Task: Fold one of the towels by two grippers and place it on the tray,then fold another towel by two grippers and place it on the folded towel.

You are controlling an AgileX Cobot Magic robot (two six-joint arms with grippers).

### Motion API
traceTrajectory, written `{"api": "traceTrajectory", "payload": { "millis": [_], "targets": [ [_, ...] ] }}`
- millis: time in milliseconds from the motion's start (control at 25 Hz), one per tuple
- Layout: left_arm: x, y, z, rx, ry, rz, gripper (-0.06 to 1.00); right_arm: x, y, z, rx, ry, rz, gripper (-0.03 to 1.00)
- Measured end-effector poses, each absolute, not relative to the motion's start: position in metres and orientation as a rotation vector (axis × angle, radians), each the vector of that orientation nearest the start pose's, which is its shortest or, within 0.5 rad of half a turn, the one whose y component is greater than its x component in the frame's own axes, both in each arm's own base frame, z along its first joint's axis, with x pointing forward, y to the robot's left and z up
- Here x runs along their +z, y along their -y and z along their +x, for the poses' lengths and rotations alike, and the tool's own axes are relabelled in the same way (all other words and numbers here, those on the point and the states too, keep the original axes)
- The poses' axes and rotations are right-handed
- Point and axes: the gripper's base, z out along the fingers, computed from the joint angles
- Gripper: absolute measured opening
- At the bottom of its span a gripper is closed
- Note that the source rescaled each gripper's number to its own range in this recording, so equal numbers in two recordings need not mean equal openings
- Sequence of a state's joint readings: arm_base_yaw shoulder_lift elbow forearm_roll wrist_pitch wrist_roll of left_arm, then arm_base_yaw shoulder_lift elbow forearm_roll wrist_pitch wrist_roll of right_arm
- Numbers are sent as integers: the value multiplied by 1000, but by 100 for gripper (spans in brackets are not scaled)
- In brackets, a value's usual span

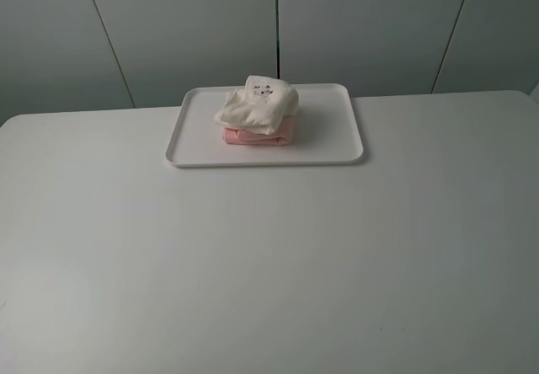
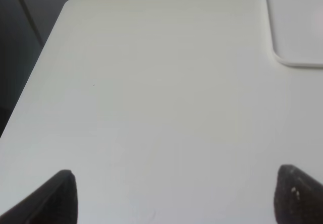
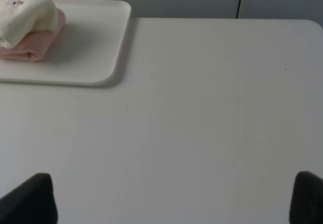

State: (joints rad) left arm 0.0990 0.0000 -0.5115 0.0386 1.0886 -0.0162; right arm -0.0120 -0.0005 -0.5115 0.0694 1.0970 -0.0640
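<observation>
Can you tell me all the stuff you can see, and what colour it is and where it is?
Flat rectangular white plastic tray: one, white, on the table's far middle.
Folded pink cloth towel: one, pink, on the tray, at the bottom of the stack.
Folded cream cloth towel: one, cream with a small printed picture, on top of the pink towel.
Wide white table: one, white, under everything.
Left gripper: one, black fingertips spread wide, above bare table.
Right gripper: one, black fingertips spread wide, above bare table.

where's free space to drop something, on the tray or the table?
Tray: bare strips on both sides of the towel stack, wider on the right-arm side; a narrow strip in front. The middle is crowded: cream towel sits on the pink towel. Table: open everywhere in front of the tray and to both sides of it.
</observation>
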Motion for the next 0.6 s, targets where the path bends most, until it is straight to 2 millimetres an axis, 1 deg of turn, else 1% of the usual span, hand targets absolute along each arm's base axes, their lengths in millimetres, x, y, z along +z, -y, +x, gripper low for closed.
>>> {"api": "traceTrajectory", "payload": {
  "millis": [600],
  "targets": [
    [278, -2, -8, 98, -2058, -121, 100, 278, -6, -8, 37, -2066, -59, 100]
  ]
}}
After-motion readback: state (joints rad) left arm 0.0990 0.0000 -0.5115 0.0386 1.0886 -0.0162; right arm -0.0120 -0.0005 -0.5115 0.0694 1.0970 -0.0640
